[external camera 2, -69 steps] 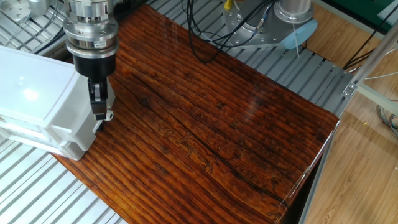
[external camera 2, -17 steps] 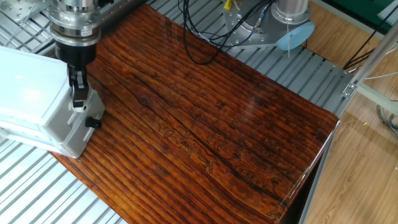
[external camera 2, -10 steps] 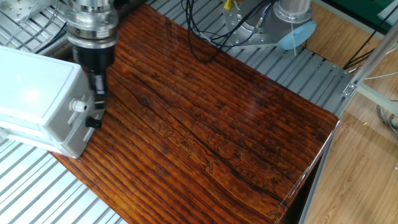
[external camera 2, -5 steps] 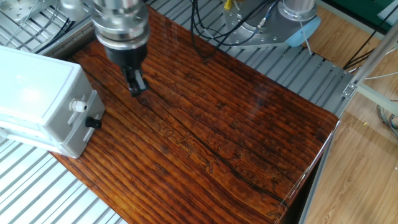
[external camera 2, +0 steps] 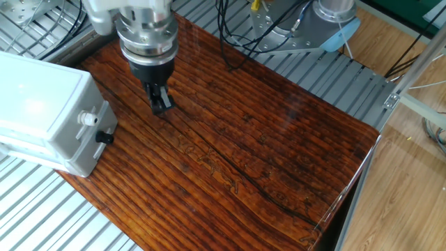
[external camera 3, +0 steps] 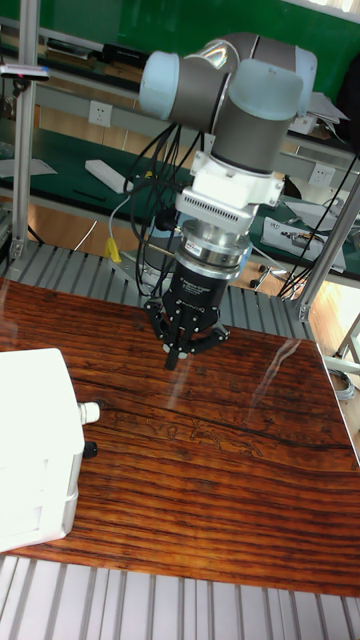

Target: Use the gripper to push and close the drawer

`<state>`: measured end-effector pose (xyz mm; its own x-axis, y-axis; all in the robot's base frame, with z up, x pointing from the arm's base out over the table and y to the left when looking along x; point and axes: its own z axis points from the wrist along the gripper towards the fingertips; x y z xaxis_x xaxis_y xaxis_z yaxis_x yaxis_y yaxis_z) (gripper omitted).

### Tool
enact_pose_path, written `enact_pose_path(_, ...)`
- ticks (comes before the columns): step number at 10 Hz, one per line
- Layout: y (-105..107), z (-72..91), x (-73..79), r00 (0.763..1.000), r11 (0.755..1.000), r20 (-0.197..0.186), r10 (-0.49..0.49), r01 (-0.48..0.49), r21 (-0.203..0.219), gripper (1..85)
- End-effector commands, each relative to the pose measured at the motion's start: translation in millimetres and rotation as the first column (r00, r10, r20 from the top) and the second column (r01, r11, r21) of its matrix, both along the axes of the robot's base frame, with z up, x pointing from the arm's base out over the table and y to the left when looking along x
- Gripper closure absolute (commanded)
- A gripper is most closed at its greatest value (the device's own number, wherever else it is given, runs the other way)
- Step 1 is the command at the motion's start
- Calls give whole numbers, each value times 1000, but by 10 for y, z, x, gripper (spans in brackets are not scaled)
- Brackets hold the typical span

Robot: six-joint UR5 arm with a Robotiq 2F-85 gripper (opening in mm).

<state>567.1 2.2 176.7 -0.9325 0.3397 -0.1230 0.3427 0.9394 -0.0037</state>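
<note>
The white cabinet [external camera 2: 35,104] stands at the table's left edge. Its drawer [external camera 2: 96,143] faces right, the front lying flush with the cabinet body. A small white knob [external camera 2: 86,118] and a black knob [external camera 2: 104,137] stick out of that front. My black gripper [external camera 2: 162,103] hangs under the ribbed silver wrist [external camera 2: 146,35], over bare wood to the right of the drawer and apart from it. Its fingers are shut with nothing between them. The tall fixed view shows the gripper [external camera 3: 175,355] up and right of the drawer front [external camera 3: 72,440].
The wooden table top [external camera 2: 244,153] stretches right and forward of the gripper. Black cables [external camera 2: 237,42] and the grey-blue robot base [external camera 2: 327,21] lie behind the table. Ribbed metal panels [external camera 2: 42,216] border the table's near left side.
My gripper has drawn back from the drawer front and moved right over the wood. The knobs it covered now show. The cabinet has stayed in place over the last second.
</note>
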Motion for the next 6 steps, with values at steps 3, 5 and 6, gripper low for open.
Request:
enact_pose_path(3, -95, -72, -70, 997, 997, -15, 72, -72, -28, 847)
enact_pose_path(5, -116, -91, -65, 997, 997, -8, 75, -75, -21, 847)
enact_pose_path(6, -132, -96, -60, 997, 997, -5, 75, -76, -20, 847)
